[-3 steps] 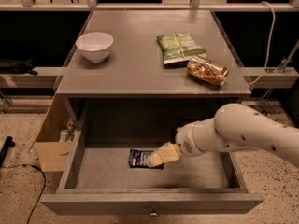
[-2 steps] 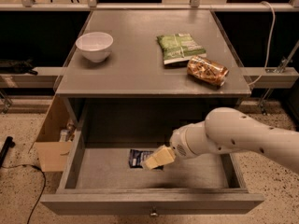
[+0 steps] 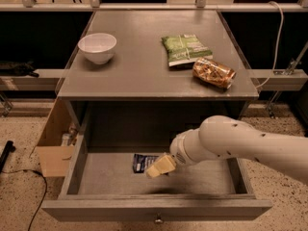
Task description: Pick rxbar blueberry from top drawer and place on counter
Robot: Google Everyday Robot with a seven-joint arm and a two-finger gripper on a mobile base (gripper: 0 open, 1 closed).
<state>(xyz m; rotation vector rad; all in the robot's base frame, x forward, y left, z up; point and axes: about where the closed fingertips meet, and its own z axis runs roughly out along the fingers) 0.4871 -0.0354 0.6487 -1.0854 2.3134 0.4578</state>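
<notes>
One claw (image 3: 160,166) (grip unclear) hangs in top drawer (image 3: 154,208) by rxbar blueberry (image 3: 141,161), lettering unreadable.

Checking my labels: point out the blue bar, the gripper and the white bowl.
blue bar (image 3: 139,161): camera view, wrapper's visible left part.
gripper (image 3: 155,170): camera view, tan tip, inside the drawer (image 3: 103,177) at the bar's right end.
white bowl (image 3: 98,54): camera view, outer wall.

Counter (image 3: 144,69) with bowl (image 3: 97,47), green bag (image 3: 186,49), orange can (image 3: 213,73); top drawer (image 3: 96,208) with rxbar blueberry (image 3: 141,161), fingers (image 3: 161,166) beside.
</notes>
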